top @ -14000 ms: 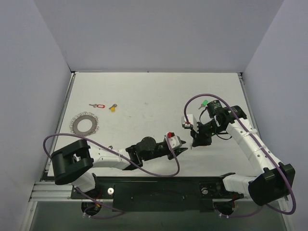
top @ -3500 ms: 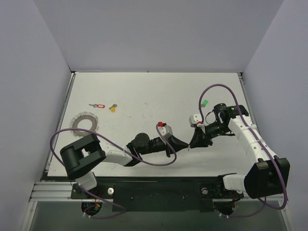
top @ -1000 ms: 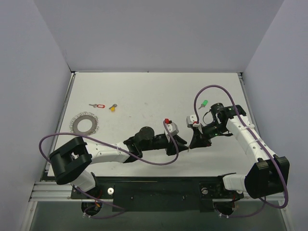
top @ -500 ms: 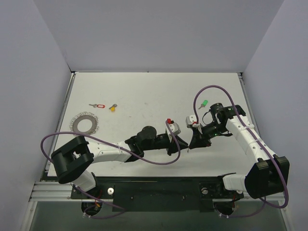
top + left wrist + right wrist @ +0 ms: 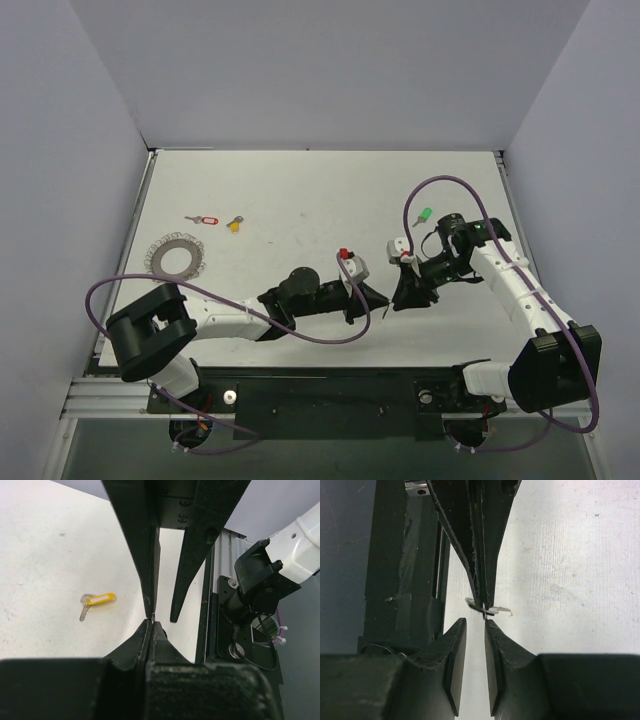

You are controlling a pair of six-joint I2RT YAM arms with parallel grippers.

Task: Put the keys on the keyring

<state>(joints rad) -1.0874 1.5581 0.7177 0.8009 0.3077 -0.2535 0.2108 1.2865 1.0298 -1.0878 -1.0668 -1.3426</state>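
The two arms meet tip to tip over the near middle of the table (image 5: 300, 190). The left gripper (image 5: 151, 625) has its fingers pressed together, and at their very tips they pinch a thin silvery bit of metal (image 5: 492, 611) that sticks out a little on either side; it may be the blade of a key, but it is too small to be sure. The right gripper (image 5: 475, 622) faces it head-on with its fingers slightly apart and nothing between them. Seen from the left wrist, one right finger lies against the left tips and the other stands off to the side. A key with a yellow tag (image 5: 98, 600) lies flat on the table under the right arm, touched by neither gripper. A key with a green head (image 5: 425, 214) lies on the table beyond the right wrist, near the loop of its purple cable (image 5: 440, 182). The keyring (image 5: 178, 258) lies flat far over on the left of the table, well apart from both grippers, with no key on it. Just beyond it are a key with a red tag (image 5: 205, 219) and one with an orange-yellow head (image 5: 235, 224), side by side, near the ring but not touching it
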